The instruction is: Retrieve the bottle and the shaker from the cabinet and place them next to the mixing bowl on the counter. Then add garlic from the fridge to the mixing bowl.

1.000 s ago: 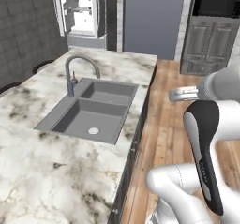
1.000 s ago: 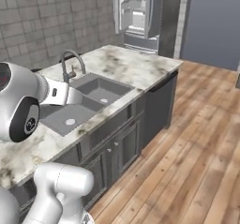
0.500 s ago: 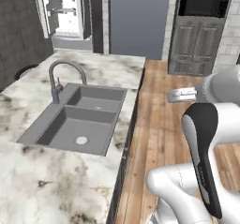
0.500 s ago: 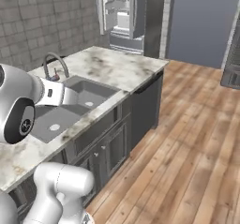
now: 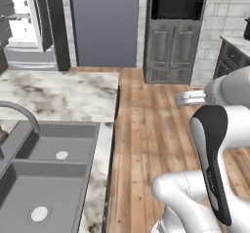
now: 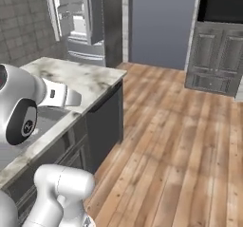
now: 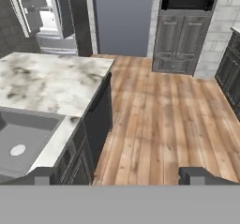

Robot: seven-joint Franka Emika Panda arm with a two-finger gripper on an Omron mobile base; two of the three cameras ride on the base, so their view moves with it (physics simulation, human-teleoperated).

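The fridge (image 5: pixel 24 27) stands with its door swung open and its white shelves showing, at the far left; it is also in the right base view (image 6: pixel 78 22) and the hand view (image 7: pixel 42 17). My gripper (image 7: pixel 119 177) is open, its two dark fingertips (image 7: pixel 43 176) set wide apart with nothing between them. It hangs in the air over the wooden floor, beside the island counter (image 7: pixel 51 82), and looks toward the far wall. The hand juts forward in the left base view (image 5: pixel 188 99) and the right base view (image 6: pixel 64 97). Bottle, shaker, mixing bowl and garlic are out of view.
A grey double sink (image 5: pixel 44 178) with a curved faucet (image 5: pixel 22 112) is set in the marble island (image 5: pixel 63 93). A tall dark cabinet with a built-in oven (image 5: pixel 176 32) stands at the far wall. Wooden floor (image 7: pixel 159 110) stretches between the island and that wall.
The whole picture has slid left: the base has turned right, so the island, sink and fridge now sit further left and the oven cabinet has come into the middle. The gripper stays open.
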